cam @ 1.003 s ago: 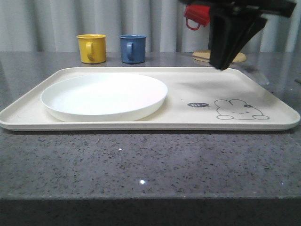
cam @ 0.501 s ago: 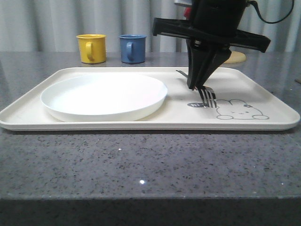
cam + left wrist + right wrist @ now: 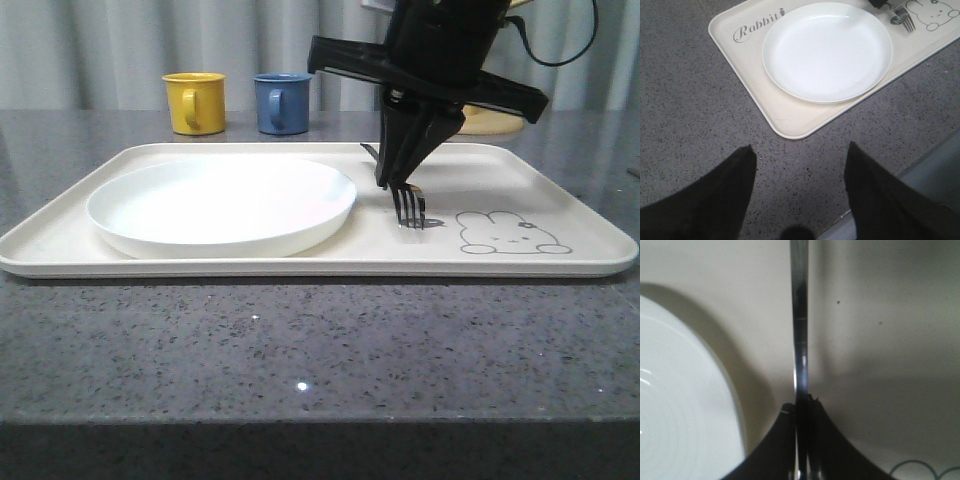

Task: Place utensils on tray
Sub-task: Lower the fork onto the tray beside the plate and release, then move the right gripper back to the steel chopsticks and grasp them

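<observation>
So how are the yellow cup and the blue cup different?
The yellow mug stands left of the blue mug. The yellow one is bright yellow and looks a little wider; the blue one is dull blue and looks a little narrower. Both stand upright with handles, on the counter behind the tray, and neither is touched by a gripper.

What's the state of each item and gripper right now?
fork: held by right gripper, tines down at the tray surface
right gripper: shut on fork
left gripper: open, holding nothing, above the countertop
tray: flat on the counter, carrying the plate
white plate: upright, nothing on it
yellow mug: upright
blue mug: upright
</observation>
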{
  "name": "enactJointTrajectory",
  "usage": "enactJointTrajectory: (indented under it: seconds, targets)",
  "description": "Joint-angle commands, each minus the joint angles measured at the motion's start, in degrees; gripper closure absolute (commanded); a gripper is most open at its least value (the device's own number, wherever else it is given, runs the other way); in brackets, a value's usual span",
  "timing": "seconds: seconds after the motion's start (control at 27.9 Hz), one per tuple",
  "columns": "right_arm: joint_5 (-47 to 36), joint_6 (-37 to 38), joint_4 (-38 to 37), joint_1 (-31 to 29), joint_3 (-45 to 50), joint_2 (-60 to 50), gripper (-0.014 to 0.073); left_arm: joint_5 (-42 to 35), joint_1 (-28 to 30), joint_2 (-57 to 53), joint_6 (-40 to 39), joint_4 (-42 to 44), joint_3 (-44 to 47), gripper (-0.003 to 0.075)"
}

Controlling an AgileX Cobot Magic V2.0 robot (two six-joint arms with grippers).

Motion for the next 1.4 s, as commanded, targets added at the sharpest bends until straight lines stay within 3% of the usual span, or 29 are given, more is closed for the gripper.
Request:
enactJointTrajectory:
  seconds: [0.0,0.07,0.39,0.54,0.72,0.9,1.36]
  targets:
    - [-1.7,0.1,0.5,-0.1,-1.9,-1.6,0.0577,-3.7,-0.5,0.1,-0.6,0.1,-1.6,0.0332]
    - [-1.4,0.1,0.5,-0.1,-1.9,-1.5,0.0559,-3.5,-0.5,0.1,-0.6,0.1,-1.6,0.0332]
    - [-0.9,0.1,0.4,-0.1,-1.9,-2.1,0.0281,-3.5,-0.5,0.1,-0.6,0.1,-1.6,0.0332]
    - [-0.1,-2.6,-2.8,-0.1,-1.9,-5.5,0.0286,-3.5,-0.5,0.1,-0.6,0.1,-1.6,0.0332]
    - [6.8,-6.6,-11.0,-0.2,-1.2,-12.2,0.0286,-3.5,-0.5,0.1,-0.6,0.1,-1.6,0.0332]
    - [10.6,-6.9,-19.0,-0.9,4.6,-21.8,0.0286,-3.3,-0.5,0.1,-0.6,0.1,-1.6,0.0332]
    - [11.1,-13.3,-16.7,-16.1,22.2,-40.9,0.0286,-3.6,-0.5,0.1,-0.6,0.1,-1.6,0.0332]
